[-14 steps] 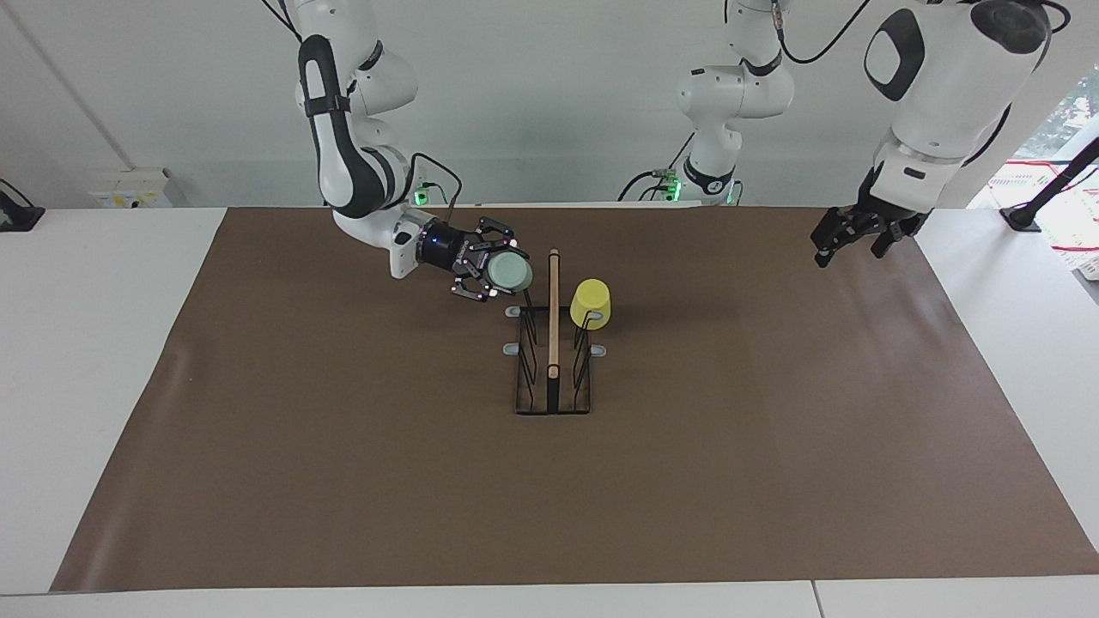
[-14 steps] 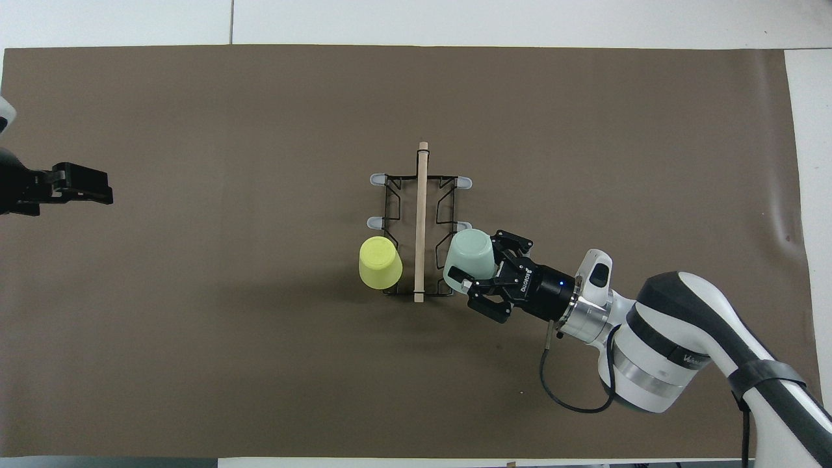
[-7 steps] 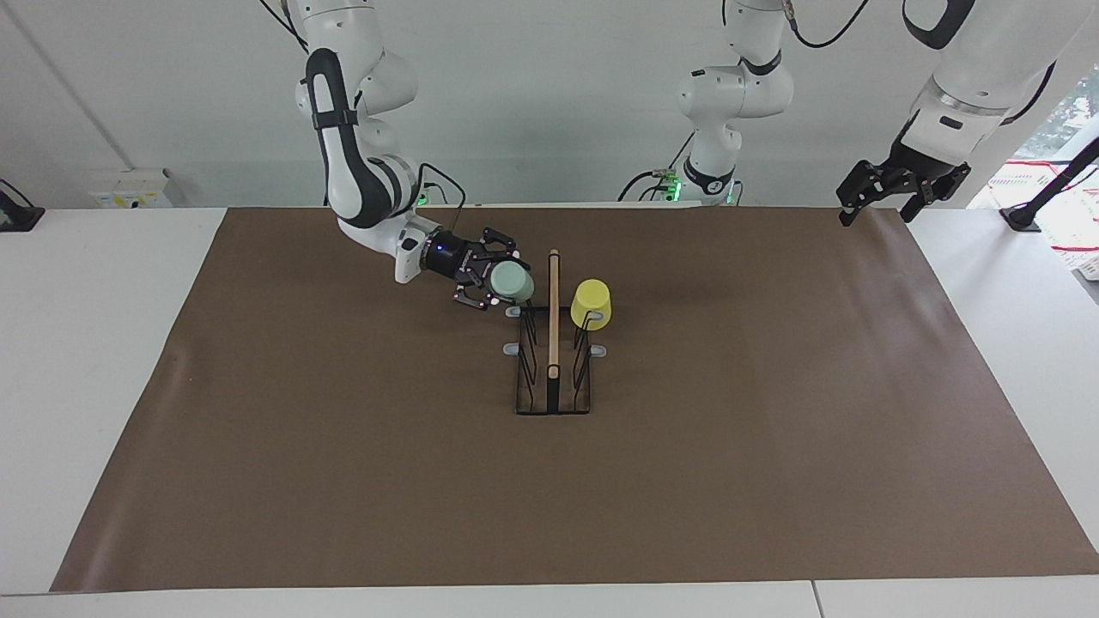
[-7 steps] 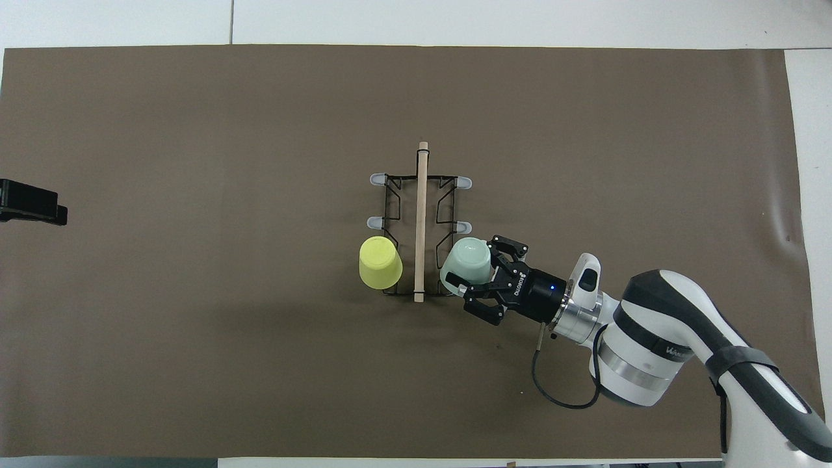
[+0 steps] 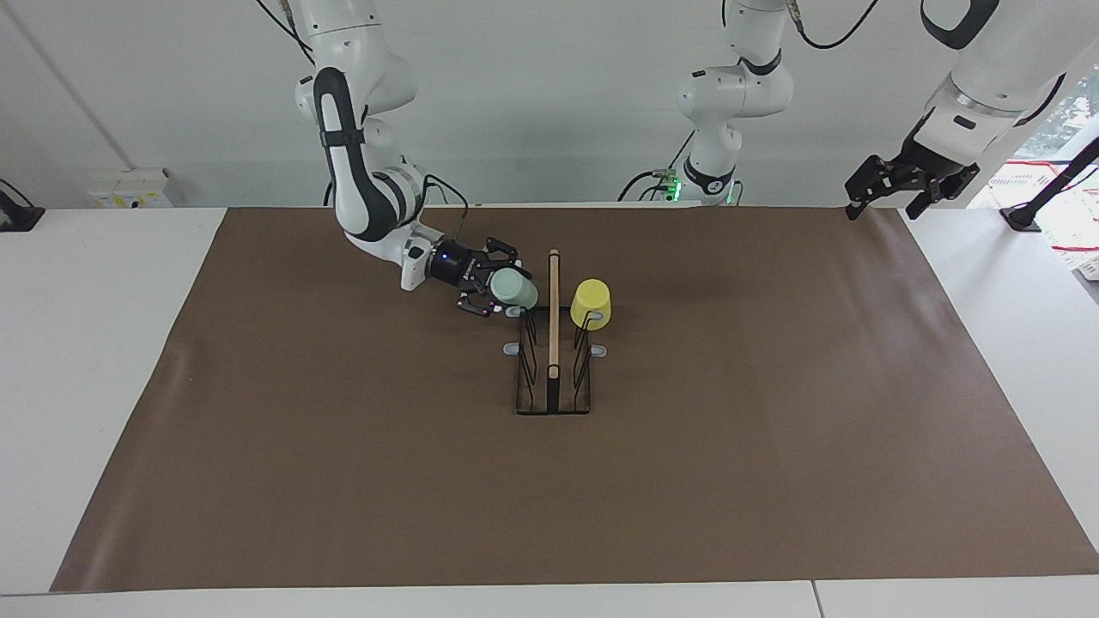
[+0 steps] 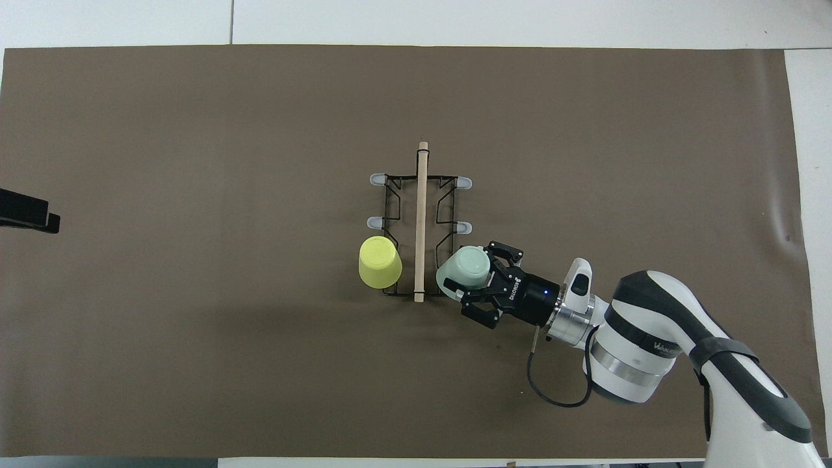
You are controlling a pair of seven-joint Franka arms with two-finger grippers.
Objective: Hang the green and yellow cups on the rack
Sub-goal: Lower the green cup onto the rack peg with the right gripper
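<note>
Lowered since a second ago, the right hand (image 5: 500, 292) stays clamped on the green cup (image 5: 513, 288), easing it onto a prong at the rack's (image 5: 552, 403) 10 o'clock. Yellow cup (image 5: 592, 304) already hangs at 2 o'clock. Left hand (image 5: 901, 180) waits apart, raised over the worktop's edge; green remains unreleased

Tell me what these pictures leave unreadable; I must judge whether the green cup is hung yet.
- Prong under the green cup: hidden by the cup and right claw in both views; seated or not, unclear.
- Prong inside the yellow cup: covered by the cup.
- Left claw: cut by the overhead view's edge; small in the facing view.
- Rack wires: thin, overlapping.
</note>
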